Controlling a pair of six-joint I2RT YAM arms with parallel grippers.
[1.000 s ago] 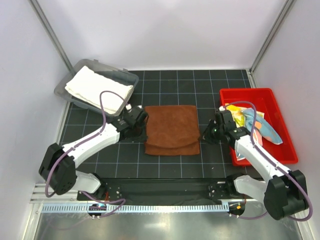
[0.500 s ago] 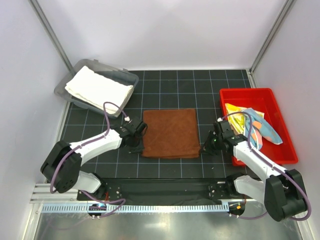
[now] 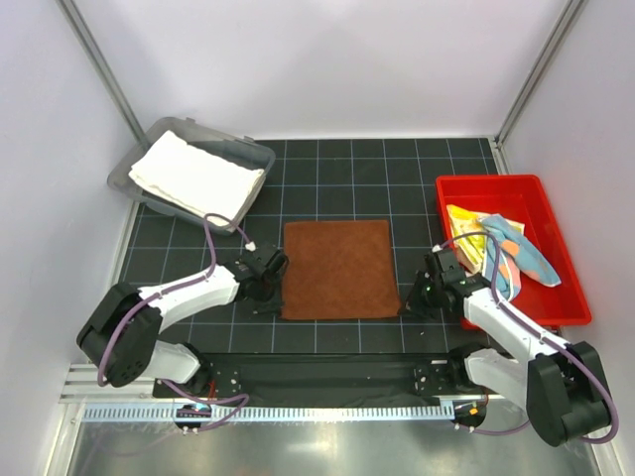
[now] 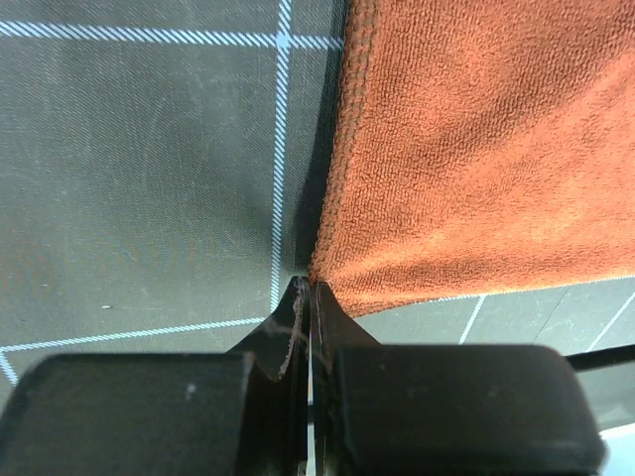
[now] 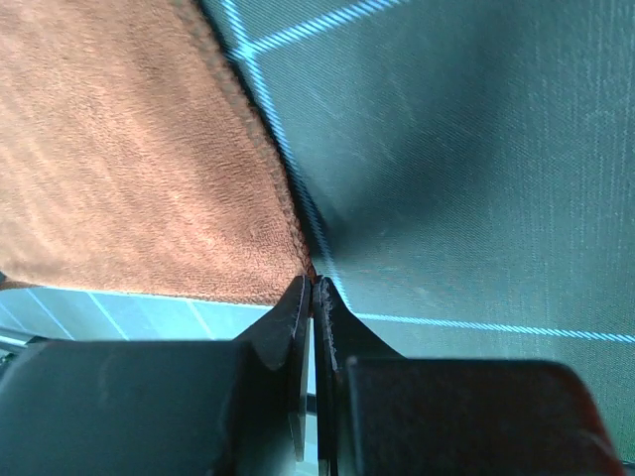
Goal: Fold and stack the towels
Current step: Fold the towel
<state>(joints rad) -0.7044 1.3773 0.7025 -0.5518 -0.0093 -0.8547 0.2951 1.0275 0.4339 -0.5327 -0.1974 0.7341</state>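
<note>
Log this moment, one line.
brown towel: flat | left gripper: shut on near-left corner | right gripper: shut on near-right corner | white towel: grey tray

Rust-brown towel (image 3: 339, 269), white-gridded black mat (image 3: 417, 171)

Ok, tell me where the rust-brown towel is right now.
Top view: the rust-brown towel lies spread mid-table, between the grey tray at left and red bin at right, near corners pinched by the left gripper and right gripper.
</note>
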